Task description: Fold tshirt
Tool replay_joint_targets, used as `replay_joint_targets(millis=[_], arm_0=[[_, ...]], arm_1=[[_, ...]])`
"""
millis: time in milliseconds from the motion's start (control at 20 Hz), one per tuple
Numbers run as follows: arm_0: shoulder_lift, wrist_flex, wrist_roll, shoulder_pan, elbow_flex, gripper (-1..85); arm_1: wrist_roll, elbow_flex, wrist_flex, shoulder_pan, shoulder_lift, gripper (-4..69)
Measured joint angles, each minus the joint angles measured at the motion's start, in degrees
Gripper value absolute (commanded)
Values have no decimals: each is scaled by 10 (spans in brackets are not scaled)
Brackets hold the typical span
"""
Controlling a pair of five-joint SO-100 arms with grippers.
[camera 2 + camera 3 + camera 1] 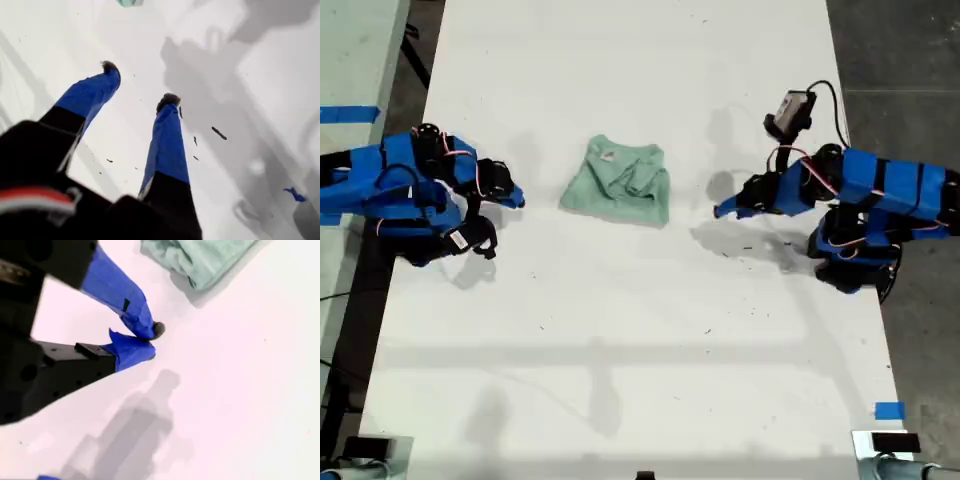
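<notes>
Since the tshirt (617, 182) already lies gathered into a small, squarish, somewhat rumpled bundle with its neck label (608, 155) showing on top, I judge the folding to be about done, and that would explain why neither gripper is on the cloth. It sits on the white table (620, 350) midway between the two side edges where the arms stand, in the half toward the exterior view's top.

My first gripper (139, 83) hangs over bare table with its blue fingers (167, 145) spread wide and nothing between them. From its camera only a sliver of mint cloth (130, 2) shows, well beyond the fingertips, so the shirt is well apart from it.

My second gripper (152, 340) has its fingers (125, 295) pressed together at the tips, pinching nothing. The bundle's thick folded edge (200, 260) lies near them, ahead and off to one side, with a strip of bare table between, so they are not touching it.

In the exterior view one arm (410, 190) stands at the table's left edge and the other arm (860, 195) at its right edge, both pointing in at the shirt and both short of it. I cannot say with confidence which of them carries which camera. To my eye both are simply standing off, leaving the bundle undisturbed.
</notes>
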Motion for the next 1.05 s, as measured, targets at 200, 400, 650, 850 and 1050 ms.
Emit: replay_joint_targets(millis=[200, 400, 650, 850, 1050], arm_0=[[263, 53, -39, 7, 177, 1], [309, 100, -28, 2, 187, 85], [311, 102, -28, 17, 187, 94], [311, 102, -28, 27, 187, 96], [311, 102, -28, 27, 187, 97]], arm_1=[[89, 184, -33, -36, 149, 105], [127, 298, 1, -46, 382, 99], [25, 302, 20, -35, 452, 90], [-120, 302, 26, -41, 453, 88], [-126, 302, 26, -40, 453, 79]])
